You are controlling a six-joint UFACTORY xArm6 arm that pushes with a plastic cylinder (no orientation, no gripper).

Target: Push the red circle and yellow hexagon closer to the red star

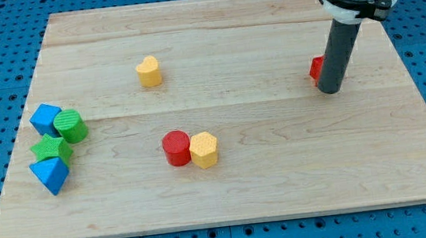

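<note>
No fingers here, only my tip [330, 89] beside the red star [316, 68]; light, rigid red circle [175, 147] and yellow hexagon [203, 149] should slide if pushed from their left.

Free room and obstacles on the desk [230, 204]. My tip [330, 89] stood at the view's right, directly in front of a red block [316, 68], mostly hidden behind the rod, its shape not discernible. The red circle [176, 148] and yellow hexagon [204, 150] sat touching near the centre; open wood lay between this pair and my tip. A yellow heart [148, 71] stood alone toward the view's top, well apart from both. At the view's left edge a blue block [45, 119], green cylinder [71, 126], green block [50, 149] and blue block [51, 175] formed a tight cluster, closing that side. The band along the view's bottom lay open.
</note>
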